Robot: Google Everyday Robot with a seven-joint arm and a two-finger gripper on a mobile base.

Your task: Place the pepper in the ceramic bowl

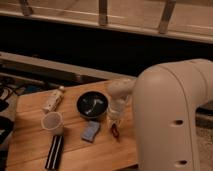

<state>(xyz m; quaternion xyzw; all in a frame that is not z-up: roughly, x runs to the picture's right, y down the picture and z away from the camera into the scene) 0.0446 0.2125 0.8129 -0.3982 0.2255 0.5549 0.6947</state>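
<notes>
My gripper (115, 119): low over the wooden table (30, 142), just right of the ceramic bowl (79, 106), directly above the pepper (115, 131).
My grip: I cannot tell whether it is wide, narrow or closed on anything.
Pepper: at my gripper's tip, outside the bowl, right of the blue-grey sponge (91, 131).
Bowl: black, far of the sponge, mid-table.
Left side: pale cup (52, 121), white bottle (54, 99) lying farther back, black flat bar (55, 150) nearest.
</notes>
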